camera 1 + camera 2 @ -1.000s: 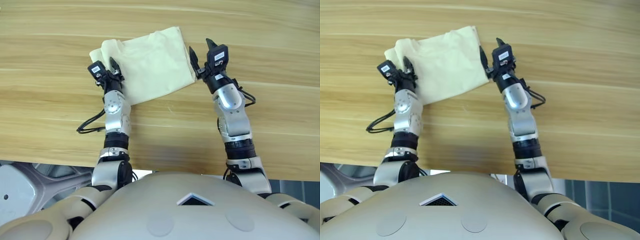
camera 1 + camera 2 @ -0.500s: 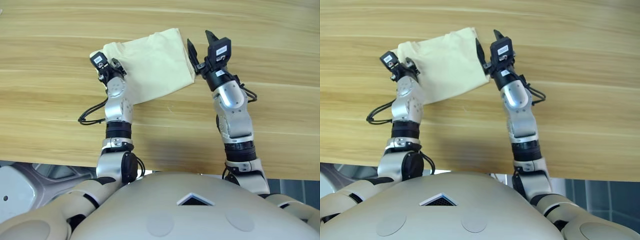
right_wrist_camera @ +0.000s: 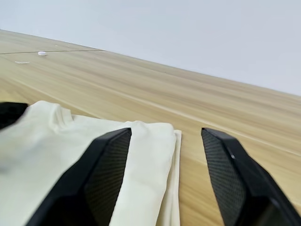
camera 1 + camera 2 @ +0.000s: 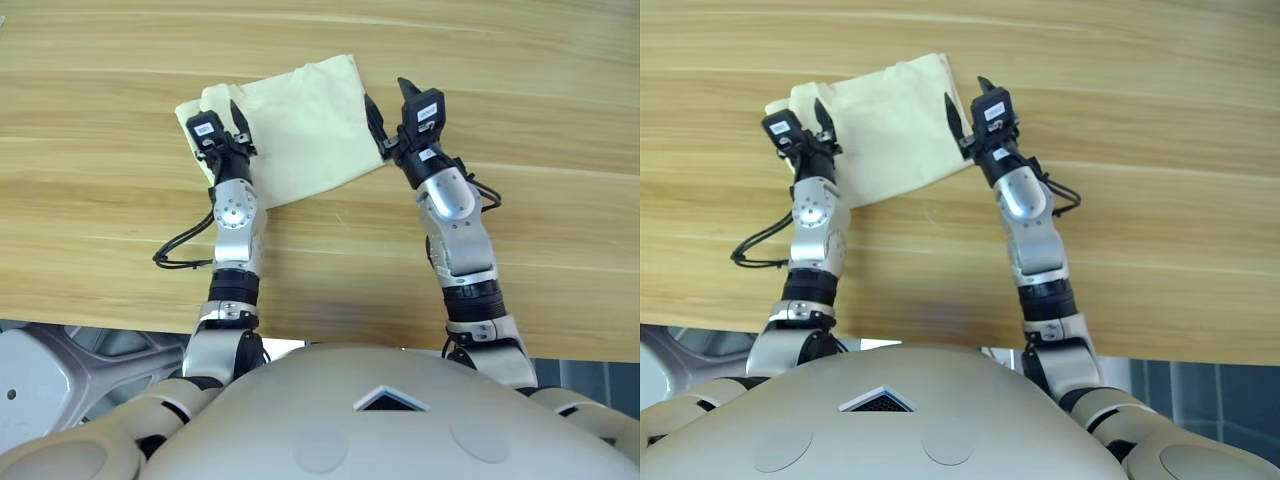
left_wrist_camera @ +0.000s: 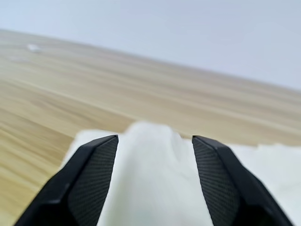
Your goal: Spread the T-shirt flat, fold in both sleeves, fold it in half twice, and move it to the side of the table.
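The pale yellow T-shirt [image 4: 295,125] lies folded into a compact rectangle on the wooden table [image 4: 530,70]. My left gripper [image 4: 222,122] stands open over the shirt's left edge; in the left wrist view its gripper [image 5: 155,141] has a raised bump of the T-shirt [image 5: 150,179] between the spread fingers. Open too, my right gripper [image 4: 388,100] straddles the shirt's right edge, one finger over the cloth and one over bare wood. The right wrist view has the gripper [image 3: 164,139] above the folded edge of the T-shirt [image 3: 146,150].
Bare wood stretches wide to both sides of the shirt and behind it. The table's front edge [image 4: 110,322] runs close to my body. A black cable [image 4: 175,250] loops beside the left forearm.
The left gripper has risen a little over the shirt's left edge. The right gripper has shifted left, its inner finger now over the cloth. The shirt has stayed in place.
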You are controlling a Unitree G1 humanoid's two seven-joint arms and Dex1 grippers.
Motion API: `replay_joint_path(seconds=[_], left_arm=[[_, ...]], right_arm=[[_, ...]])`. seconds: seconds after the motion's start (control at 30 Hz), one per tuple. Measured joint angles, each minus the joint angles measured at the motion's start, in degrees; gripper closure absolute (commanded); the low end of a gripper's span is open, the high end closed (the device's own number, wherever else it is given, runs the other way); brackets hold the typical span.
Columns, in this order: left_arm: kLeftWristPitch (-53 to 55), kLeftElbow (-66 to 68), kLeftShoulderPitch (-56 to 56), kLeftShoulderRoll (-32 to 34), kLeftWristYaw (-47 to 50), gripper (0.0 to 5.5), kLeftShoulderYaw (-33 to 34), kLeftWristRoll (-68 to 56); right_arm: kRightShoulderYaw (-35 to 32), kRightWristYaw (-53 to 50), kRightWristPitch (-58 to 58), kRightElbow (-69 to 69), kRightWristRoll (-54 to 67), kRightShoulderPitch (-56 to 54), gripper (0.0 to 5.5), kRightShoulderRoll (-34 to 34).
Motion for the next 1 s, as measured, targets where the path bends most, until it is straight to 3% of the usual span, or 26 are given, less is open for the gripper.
replay_joint_path(seconds=[0.5,0.73,1.0], left_arm=[[12.92,28.44,-24.61,8.65,-2.63,2.57,9.94,-4.18],[15.48,29.68,-26.44,7.57,-4.06,2.57,17.19,-11.14],[3.95,21.15,-21.34,2.04,-15.22,2.57,13.99,-11.31]], right_arm=[[0.30,-0.12,-2.17,2.54,-0.51,0.12,2.75,0.14],[-0.34,0.01,-1.36,-0.96,-0.04,0.74,2.75,-0.59],[0.46,-0.10,-0.76,-0.76,-0.58,-0.85,2.75,0.02]])
